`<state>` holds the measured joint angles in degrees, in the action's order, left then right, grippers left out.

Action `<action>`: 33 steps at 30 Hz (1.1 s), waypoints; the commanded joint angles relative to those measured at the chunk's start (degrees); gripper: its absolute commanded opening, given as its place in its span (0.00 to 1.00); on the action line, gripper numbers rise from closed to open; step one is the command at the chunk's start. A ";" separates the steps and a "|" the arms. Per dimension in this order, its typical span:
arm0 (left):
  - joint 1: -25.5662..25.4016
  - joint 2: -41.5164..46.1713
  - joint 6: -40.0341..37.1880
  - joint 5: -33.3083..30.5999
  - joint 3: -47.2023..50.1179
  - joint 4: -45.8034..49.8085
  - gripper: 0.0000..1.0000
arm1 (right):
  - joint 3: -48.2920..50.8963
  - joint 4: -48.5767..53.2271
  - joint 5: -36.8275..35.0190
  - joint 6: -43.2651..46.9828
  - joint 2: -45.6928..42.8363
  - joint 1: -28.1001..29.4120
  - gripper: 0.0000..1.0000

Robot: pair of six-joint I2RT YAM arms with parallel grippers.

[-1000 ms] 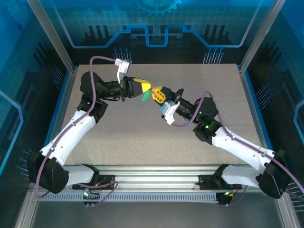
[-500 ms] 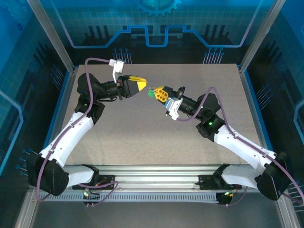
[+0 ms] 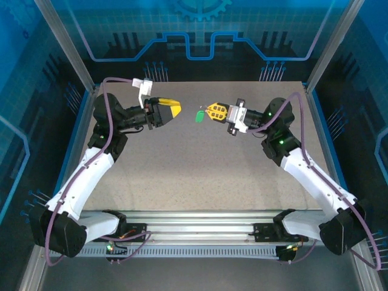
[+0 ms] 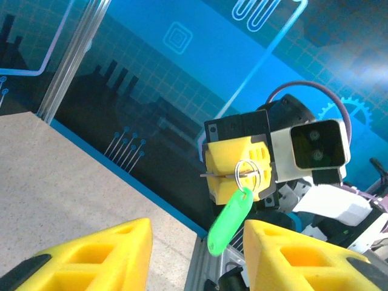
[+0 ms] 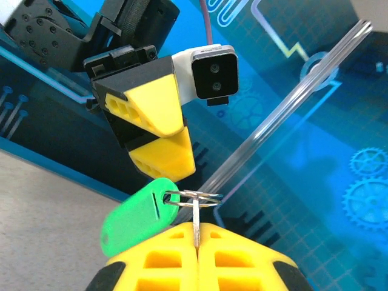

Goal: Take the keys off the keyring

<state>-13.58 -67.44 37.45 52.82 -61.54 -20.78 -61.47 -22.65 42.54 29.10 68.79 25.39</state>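
The key (image 5: 196,219) stands with its thin shank nipped between the right gripper's (image 3: 211,112) yellow fingers (image 5: 242,254), which are pressed together on it. Its looped head rises just above the fingertips and threads the slot of the keyring (image 5: 137,214). The bright-green tag is thus still joined to the key; it hangs free off the loop, held in the air above the table (image 3: 182,176) near its far middle. From the left wrist we see the tag dangling below the loop at a slant.

Opposite it, the left gripper (image 3: 174,109) points toward the tag with its fingers (image 4: 91,254) spread and nothing between them. A second ago the two grippers met at the tag; half a second ago they had just parted. Now we see them well apart: the right one has drawn back to its own side with key and tag, and the left has pulled back a little.
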 commanded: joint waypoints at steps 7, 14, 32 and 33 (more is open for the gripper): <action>0.49 0.19 -2.51 0.49 0.72 1.93 0.47 | -6.83 6.84 10.57 -4.28 4.80 -1.90 0.00; 0.40 -1.51 2.08 4.77 0.29 -3.44 0.49 | -8.93 9.49 13.83 -5.01 6.61 -1.82 0.00; -4.65 -5.77 3.42 9.09 -4.10 -5.24 0.50 | -8.91 12.27 15.18 -3.97 7.43 -0.92 0.00; -4.77 -5.94 3.42 9.20 -4.28 -5.16 0.50 | -8.93 12.50 15.20 -3.88 7.49 -0.87 0.00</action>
<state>-17.72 -72.82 40.58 60.18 -63.55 -24.34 -68.69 -11.97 56.18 24.86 75.79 24.32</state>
